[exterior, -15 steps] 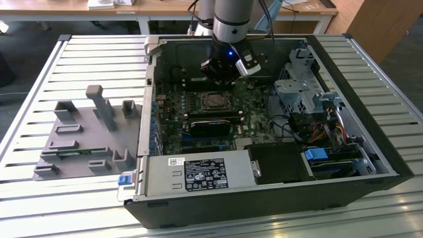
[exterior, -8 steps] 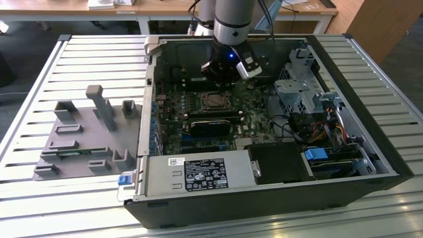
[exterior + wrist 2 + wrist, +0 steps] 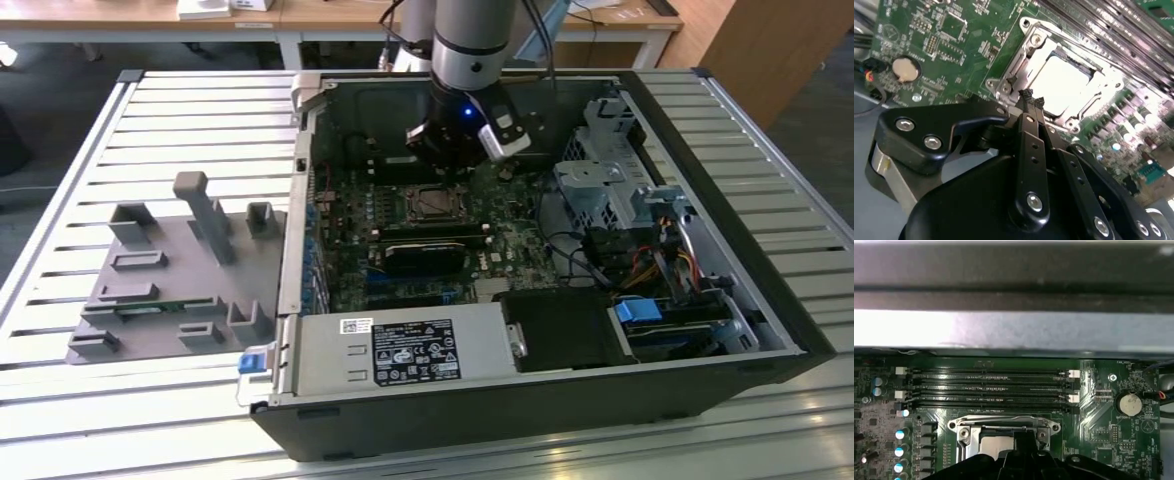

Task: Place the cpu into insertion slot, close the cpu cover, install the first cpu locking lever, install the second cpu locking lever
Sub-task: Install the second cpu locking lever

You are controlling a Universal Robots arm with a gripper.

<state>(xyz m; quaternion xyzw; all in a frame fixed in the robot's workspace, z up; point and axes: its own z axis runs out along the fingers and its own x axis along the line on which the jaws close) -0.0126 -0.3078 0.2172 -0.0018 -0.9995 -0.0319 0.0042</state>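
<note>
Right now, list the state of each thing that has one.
cpu: seated in the slot.
cover: closed down over the cpu.
gripper: jaws shut, empty, at the cover's edge.
case: side open, board exposed.
memory slots: empty.

I count one open computer case (image 3: 747, 300) on my feed, with one green motherboard (image 3: 400, 250) inside. One cpu (image 3: 1064, 85) sits under one cpu cover (image 3: 1029, 55). Four long memory slots (image 3: 989, 387) lie at its 12 o'clock in the first wrist view. One coin battery (image 3: 1128, 403), one grey fixture plate (image 3: 160, 290), one gripper (image 3: 1032, 102).
</note>
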